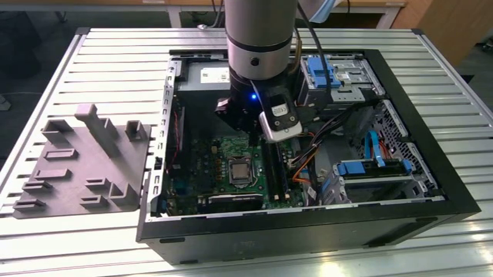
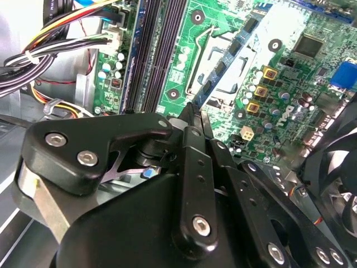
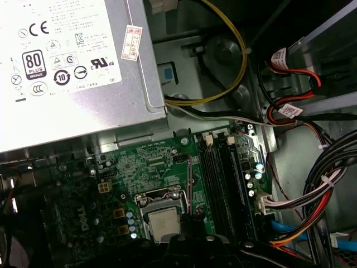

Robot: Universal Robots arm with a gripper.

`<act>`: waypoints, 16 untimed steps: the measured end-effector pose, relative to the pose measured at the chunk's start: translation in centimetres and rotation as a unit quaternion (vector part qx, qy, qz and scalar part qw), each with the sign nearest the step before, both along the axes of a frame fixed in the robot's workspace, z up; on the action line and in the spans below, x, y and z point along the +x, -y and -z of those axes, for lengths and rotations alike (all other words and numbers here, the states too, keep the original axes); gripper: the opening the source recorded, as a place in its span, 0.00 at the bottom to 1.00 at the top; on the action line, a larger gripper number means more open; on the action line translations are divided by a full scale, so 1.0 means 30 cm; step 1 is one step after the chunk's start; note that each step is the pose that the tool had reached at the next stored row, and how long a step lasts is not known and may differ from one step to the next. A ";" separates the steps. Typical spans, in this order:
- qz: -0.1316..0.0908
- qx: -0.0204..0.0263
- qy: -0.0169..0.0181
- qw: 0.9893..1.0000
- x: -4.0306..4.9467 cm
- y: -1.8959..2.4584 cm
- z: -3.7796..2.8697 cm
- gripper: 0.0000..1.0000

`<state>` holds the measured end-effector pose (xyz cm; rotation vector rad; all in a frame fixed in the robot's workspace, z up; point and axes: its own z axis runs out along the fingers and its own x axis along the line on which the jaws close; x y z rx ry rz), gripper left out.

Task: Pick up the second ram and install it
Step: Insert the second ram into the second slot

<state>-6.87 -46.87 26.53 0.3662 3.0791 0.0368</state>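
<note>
Pincer: the gripper (image 2: 195, 111) has its two black fingers (image 2: 192, 167) drawn close together, clamped on the near end of the memory stick (image 2: 226, 64), as the second wrist view shows.
Memory stick: a slim dark bluish board with a row of small chips; it runs straight out from the fingertips and hangs above the green motherboard (image 2: 279, 100), over the metal frame of the processor socket (image 2: 217, 56). It touches nothing but the fingers.
Stick and slots: the long black memory slots (image 2: 159, 50) lie just beside the stick, roughly parallel to it; the stick is above the board, not seated in any slot.
Slots, first wrist view: the slots (image 3: 220, 184) run next to the processor socket (image 3: 164, 215); whether one already holds a stick I cannot tell.
Arm: in the exterior view the arm (image 1: 260, 40) reaches down into the open computer case (image 1: 431, 190), its wrist over the motherboard (image 1: 223, 167).
Surroundings: the case sits on a slatted metal table (image 1: 69, 231); a grey plastic holder (image 1: 85, 161) lies on the table at the exterior view's left, well apart from the case's inside.
</note>
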 end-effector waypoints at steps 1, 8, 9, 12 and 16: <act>0.000 0.000 0.000 1.000 0.000 0.000 0.000 0.12; -0.005 0.000 0.000 1.000 0.007 -0.002 0.004 0.12; -0.007 0.000 0.000 1.000 0.008 -0.003 0.005 0.12; -0.012 0.000 0.000 1.000 0.011 -0.005 0.008 0.12; -0.024 0.000 0.000 1.000 0.013 -0.007 0.013 0.12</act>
